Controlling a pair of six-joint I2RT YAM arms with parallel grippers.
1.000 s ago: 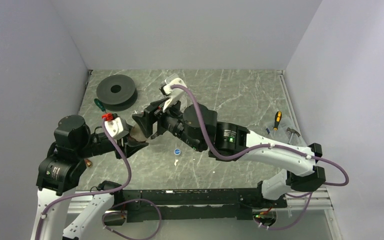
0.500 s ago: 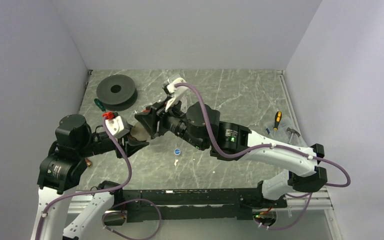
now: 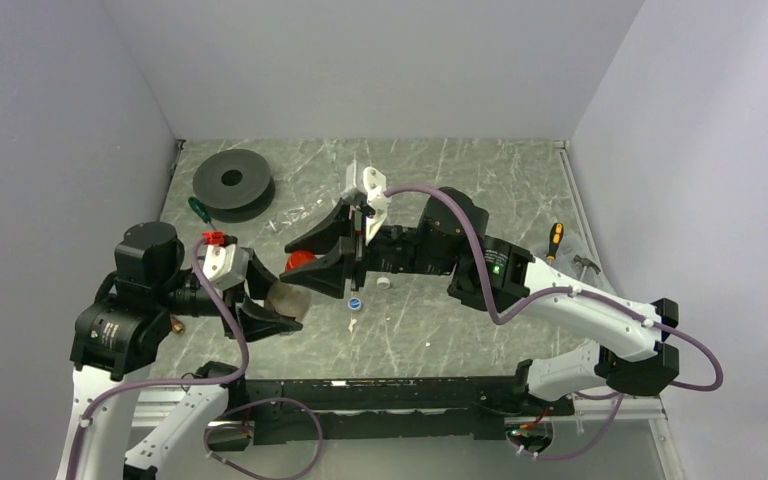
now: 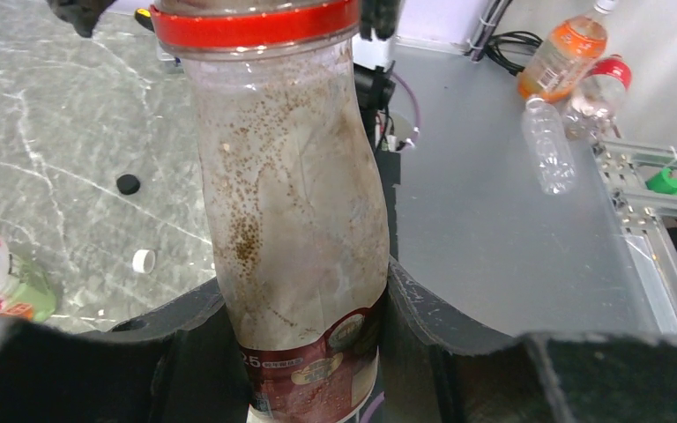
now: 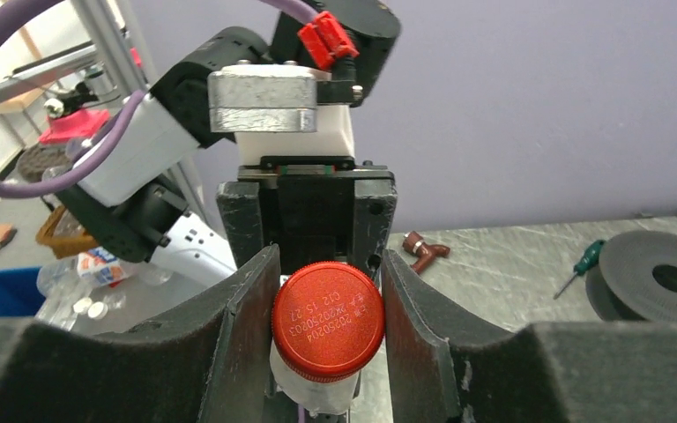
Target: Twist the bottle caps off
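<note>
The red cap (image 5: 327, 320) sits on top of a clear bottle (image 4: 291, 203) that is speckled brown inside and has a red-brown label at its lower end. In the top view it is held above the table at about 8 o'clock from the table's middle, tilted so the cap points toward 1 o'clock.

The left gripper (image 4: 308, 322) is clamped on the labelled lower part, one finger on each side. The right gripper (image 5: 328, 273) reaches in from 3 o'clock, its jaws flanking the cap very closely. Whether they press on it cannot be told.

On the table, a blue cap (image 3: 355, 303) lies at 4 o'clock from the red one, and a white cap (image 3: 383, 283) is just past it. A black disc (image 3: 233, 180) sits at 11 o'clock, a green screwdriver (image 3: 198, 208) at 10 o'clock and an orange screwdriver (image 3: 554, 238) far off at 3 o'clock.
</note>
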